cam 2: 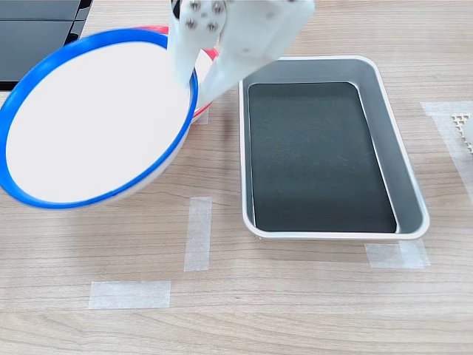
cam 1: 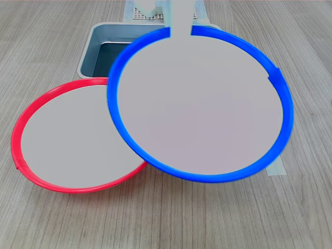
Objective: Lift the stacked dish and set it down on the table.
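The stacked dish [cam 1: 199, 104], round with a bright blue rim and flat pale grey inside, hangs tilted in the air, overlapping the red-rimmed dish [cam 1: 67, 140] that lies lower on the table [cam 1: 207, 218]. My white gripper [cam 2: 198, 85] is shut on the blue dish's rim, one finger inside the dish and one outside. In the first exterior view a white finger [cam 1: 180, 21] comes down onto the far rim. In the second exterior view the blue dish [cam 2: 96, 122] hides nearly all of the red dish [cam 2: 212, 53], of which only thin rim slivers show.
A grey metal rectangular tray [cam 2: 384, 111] with a dark floor lies to the right of the dishes in the second exterior view, and behind them [cam 1: 96, 44] in the first. Pale tape strips [cam 2: 197, 233] mark the tabletop. A dark slab [cam 2: 33, 29] sits at the top left.
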Controlling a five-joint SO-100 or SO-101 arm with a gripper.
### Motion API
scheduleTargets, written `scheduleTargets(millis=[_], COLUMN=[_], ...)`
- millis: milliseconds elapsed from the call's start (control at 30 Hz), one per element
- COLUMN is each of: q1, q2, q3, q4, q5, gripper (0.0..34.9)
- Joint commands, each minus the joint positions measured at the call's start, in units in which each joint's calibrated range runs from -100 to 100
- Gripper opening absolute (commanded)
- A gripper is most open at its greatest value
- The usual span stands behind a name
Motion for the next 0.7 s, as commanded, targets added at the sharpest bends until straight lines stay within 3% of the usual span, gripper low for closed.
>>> scheduleTargets(millis=[0, 333, 667], q1=[-3.79, -9.82, -8.59], q2=[1.75, 8.66, 14.11], q3=[-2.11, -1.66, 0.26], q4=[-1.59, -3.49, -7.86], q5=[-0.73, -1.37, 0.05], gripper=[0.0, 0.0, 0.1])
